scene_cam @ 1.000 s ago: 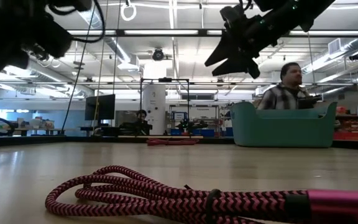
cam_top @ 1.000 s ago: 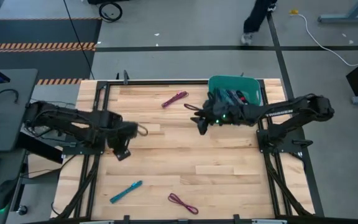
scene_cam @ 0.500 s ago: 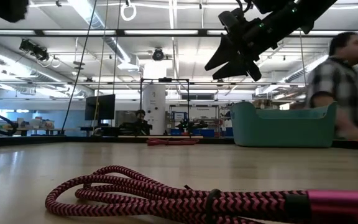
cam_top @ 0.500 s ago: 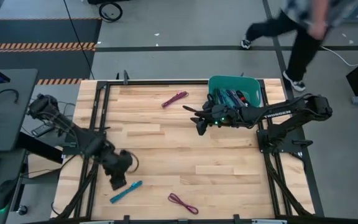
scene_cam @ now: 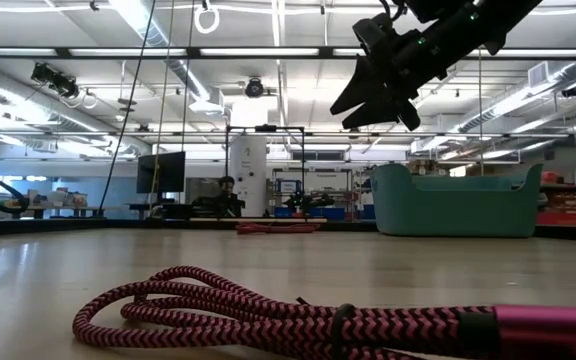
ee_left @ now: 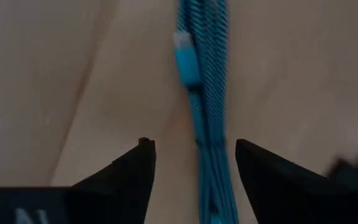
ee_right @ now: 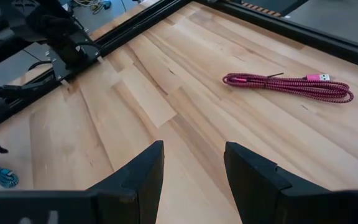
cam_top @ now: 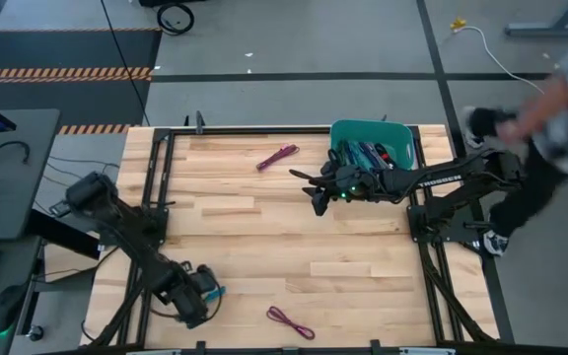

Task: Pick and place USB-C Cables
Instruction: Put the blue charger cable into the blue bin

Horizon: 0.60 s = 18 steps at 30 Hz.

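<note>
A teal USB-C cable (ee_left: 199,93) lies flat on the wooden table near its front left. My left gripper (ee_left: 194,152) hangs low over it, open, one finger on each side of the bundle without touching it; in the high view the gripper (cam_top: 197,296) covers most of the cable (cam_top: 216,292). A magenta cable (cam_top: 277,156) lies toward the far edge, and a pink-and-black braided one (cam_top: 290,321) lies at the near edge. My right gripper (cam_top: 316,195) hovers open above the table's middle right, with nothing between its fingers (ee_right: 145,168).
A teal bin (cam_top: 400,130) at the far right holds several cables. Black frame rails run along the table's edges (cam_top: 156,177). A person moves past beyond the table's right side (cam_top: 545,128). Bare wood lies between the cables.
My left gripper has swung from the table's left middle toward the near edge and come down over the teal cable. The right arm has kept still. A person has walked past behind the table toward the right.
</note>
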Each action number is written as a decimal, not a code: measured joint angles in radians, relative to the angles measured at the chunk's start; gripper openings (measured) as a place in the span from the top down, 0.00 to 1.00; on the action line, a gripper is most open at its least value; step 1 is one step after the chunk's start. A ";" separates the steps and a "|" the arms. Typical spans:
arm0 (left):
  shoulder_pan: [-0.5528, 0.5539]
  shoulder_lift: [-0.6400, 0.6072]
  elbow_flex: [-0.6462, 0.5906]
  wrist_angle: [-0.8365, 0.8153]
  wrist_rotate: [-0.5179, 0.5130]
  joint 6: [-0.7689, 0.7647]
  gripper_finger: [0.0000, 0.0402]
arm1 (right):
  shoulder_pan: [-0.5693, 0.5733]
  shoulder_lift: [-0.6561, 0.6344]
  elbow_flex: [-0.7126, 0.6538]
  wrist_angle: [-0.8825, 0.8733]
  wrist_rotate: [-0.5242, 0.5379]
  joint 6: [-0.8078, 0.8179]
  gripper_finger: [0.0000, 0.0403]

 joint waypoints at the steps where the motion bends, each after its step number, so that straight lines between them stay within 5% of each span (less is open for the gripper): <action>1: 0.000 0.017 0.000 0.005 -0.018 -0.021 0.45 | 0.000 0.000 0.000 0.000 0.000 0.000 0.57; 8: 0.001 0.088 0.006 -0.008 -0.095 -0.181 0.56 | -0.004 -0.008 0.001 -0.005 -0.008 -0.004 0.57; 15: 0.044 0.072 0.003 -0.051 -0.106 -0.231 0.92 | -0.007 -0.139 0.001 -0.115 -0.023 -0.028 0.57; 18: 0.092 0.038 -0.005 -0.098 -0.154 -0.207 0.94 | -0.016 -0.235 0.002 -0.225 -0.024 -0.035 0.57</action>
